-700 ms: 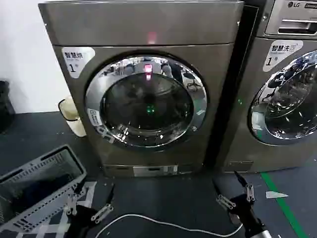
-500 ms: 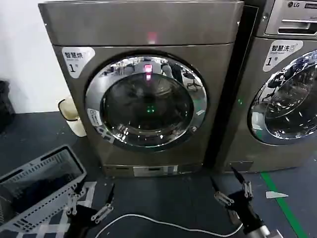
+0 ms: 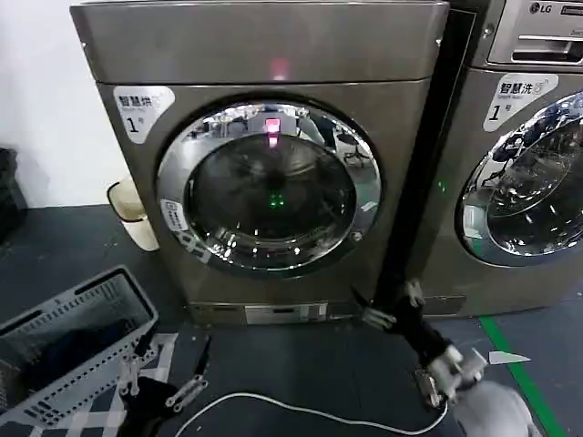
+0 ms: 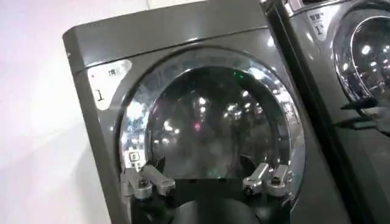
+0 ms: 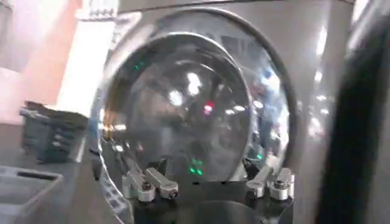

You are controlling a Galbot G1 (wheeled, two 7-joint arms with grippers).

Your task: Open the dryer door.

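The dryer door (image 3: 269,187) sits shut in the centre of the head view, its wide chrome rim ringing the dark glass, with a white sticker at the lower left of the rim. It belongs to the grey dryer (image 3: 264,55) that fills the upper middle of the frame; a second machine (image 3: 519,182) with its own chrome door stands at the right edge.

The right gripper (image 3: 390,305) reaches up from the lower right of the head view, its arm stretched diagonally toward the dryer's lower right corner. Its two fingers are spread apart, holding nothing, and lie below and to the right of the door's rim, not touching it. In the right wrist view the same parted fingers (image 5: 149,182) frame the lower part of the door (image 5: 183,115).

The left gripper (image 3: 168,369) rests low at the bottom left of the head view, above the dark floor (image 3: 301,364), fingers parted and empty, just beside a grey basket (image 3: 73,341) at the lower left. A white cable (image 3: 301,408) curves along the floor between the two arms. The left wrist view shows the door (image 4: 207,122) well ahead, beyond its spread fingers (image 4: 146,181).
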